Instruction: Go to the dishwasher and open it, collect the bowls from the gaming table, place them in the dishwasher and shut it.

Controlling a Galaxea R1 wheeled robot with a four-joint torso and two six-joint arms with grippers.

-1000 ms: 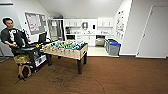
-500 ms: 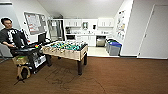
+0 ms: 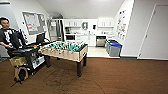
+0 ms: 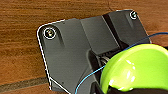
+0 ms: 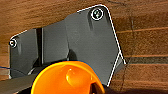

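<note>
A lime-green bowl (image 4: 136, 68) hangs over the brown floor in the left wrist view, with my left gripper shut on its rim. In the right wrist view my right gripper is shut on an orange bowl (image 5: 66, 77), which is also off the floor. The dishwasher (image 3: 100, 41), a steel front under the counter, stands far ahead in the white kitchen at the back; it is too small to tell how its door stands. The gaming table is in view.
A beige table-football table (image 3: 65, 51) stands ahead to the left on the brown floor. A person (image 3: 7, 35) stands at a dark cart (image 3: 27, 53) with a control rig at the far left. Blue-lidded bins (image 3: 113, 48) stand by the kitchen's edge. A white door (image 3: 155, 32) is at the right.
The whole head view has shifted only slightly, as the camera moved. Nothing in the room has visibly moved.
</note>
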